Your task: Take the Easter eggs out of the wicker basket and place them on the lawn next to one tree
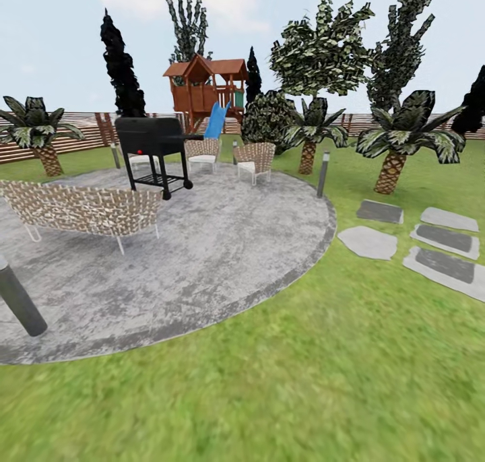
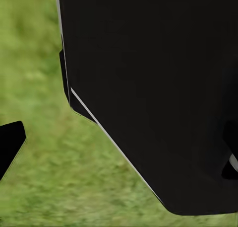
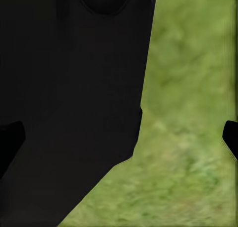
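Observation:
The Easter eggs and the wicker basket are out of view. The lawn (image 1: 303,381) spreads across the foreground of the head view and runs off to the right. A tree (image 1: 323,51) with a dense, dark, blocky crown stands at the back, right of centre. In the left wrist view my left gripper (image 2: 119,147) hangs over grass beside the robot's black body, its fingertips (image 2: 10,142) far apart with nothing between them. My right gripper (image 3: 119,140) is the same, its fingertips (image 3: 230,137) spread wide over grass.
A round grey paved patio (image 1: 202,260) lies ahead left with a wicker sofa (image 1: 81,209), three chairs (image 1: 254,160) and a black grill (image 1: 151,142). Bollard lights (image 1: 20,300) edge it. Stepping stones (image 1: 417,240) lie right. Short palms (image 1: 394,145), a playhouse (image 1: 202,88) and a fence stand behind.

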### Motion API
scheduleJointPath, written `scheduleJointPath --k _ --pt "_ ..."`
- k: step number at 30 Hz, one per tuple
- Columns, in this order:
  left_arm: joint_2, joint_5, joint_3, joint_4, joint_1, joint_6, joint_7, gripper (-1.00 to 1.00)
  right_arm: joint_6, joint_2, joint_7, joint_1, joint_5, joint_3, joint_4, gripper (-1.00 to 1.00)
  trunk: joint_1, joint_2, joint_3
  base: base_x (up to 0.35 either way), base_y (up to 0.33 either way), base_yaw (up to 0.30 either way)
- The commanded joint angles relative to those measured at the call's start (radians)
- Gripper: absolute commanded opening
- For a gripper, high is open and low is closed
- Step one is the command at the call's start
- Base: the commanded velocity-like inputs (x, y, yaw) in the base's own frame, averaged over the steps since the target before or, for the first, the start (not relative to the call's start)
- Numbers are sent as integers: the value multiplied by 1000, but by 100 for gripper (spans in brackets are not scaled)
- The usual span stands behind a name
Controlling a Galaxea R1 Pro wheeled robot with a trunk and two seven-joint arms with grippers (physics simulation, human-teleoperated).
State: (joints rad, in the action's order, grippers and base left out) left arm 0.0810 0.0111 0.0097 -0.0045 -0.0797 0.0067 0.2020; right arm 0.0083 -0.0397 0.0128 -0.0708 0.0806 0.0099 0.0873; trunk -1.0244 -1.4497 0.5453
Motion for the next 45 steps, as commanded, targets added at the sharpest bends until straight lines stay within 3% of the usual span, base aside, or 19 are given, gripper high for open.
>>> scheduleJointPath --k 1,26,45 --pt "0 1 1 0 0 0 4 100 1 0 1 -1 8 1 2 100 -1 0 1 337 0 -5" --pt "0 1 1 0 0 -2 4 100 2 1 3 -1 8 1 2 100 -1 0 1 336 0 -5" --pt "0 1 1 0 0 -1 4 100 2 1 4 -1 8 1 2 100 -1 0 1 336 0 -287"
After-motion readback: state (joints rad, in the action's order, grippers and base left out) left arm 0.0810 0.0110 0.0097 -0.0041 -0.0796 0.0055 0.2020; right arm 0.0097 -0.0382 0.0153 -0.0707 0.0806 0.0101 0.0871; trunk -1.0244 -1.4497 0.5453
